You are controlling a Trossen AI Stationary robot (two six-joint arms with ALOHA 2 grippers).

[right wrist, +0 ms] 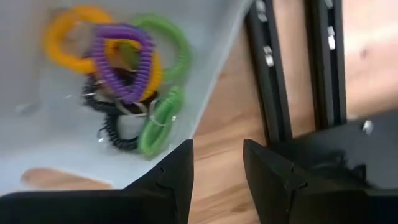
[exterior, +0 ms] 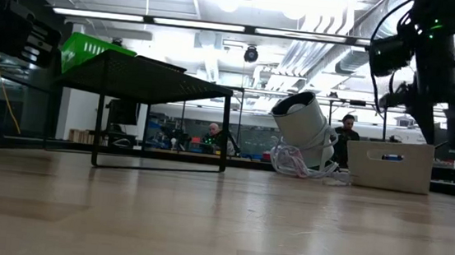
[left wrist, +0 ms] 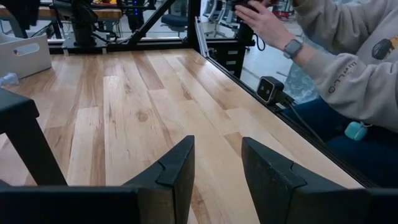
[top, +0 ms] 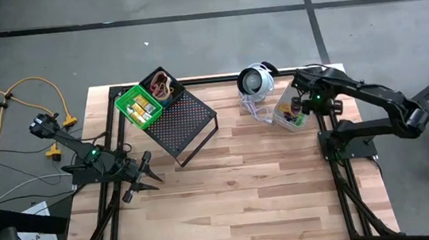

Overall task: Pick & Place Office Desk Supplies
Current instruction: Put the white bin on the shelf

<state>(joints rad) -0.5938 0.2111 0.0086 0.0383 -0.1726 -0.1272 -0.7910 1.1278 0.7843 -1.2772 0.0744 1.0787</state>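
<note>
High view shows the left hand (top: 147, 177) waiting at the near left of the table (top: 247, 204), fingers spread and holding nothing. Farther back on the left, the black mesh rack (top: 187, 123) carries a green bin (top: 127, 105) with little yellow pieces (top: 144, 109) and a black bin (top: 164, 79) with more loops. At the far right, the right hand (right wrist: 216, 171) hovers over the pale grey bin (top: 284, 117), fingers apart and empty, beside the round corded device (top: 256, 80). Inside lie coiled loops (right wrist: 127, 68): purple, orange, green, black. I judge a pick is beginning; next it must descend and pinch one loop cleanly from the tangle.
</note>
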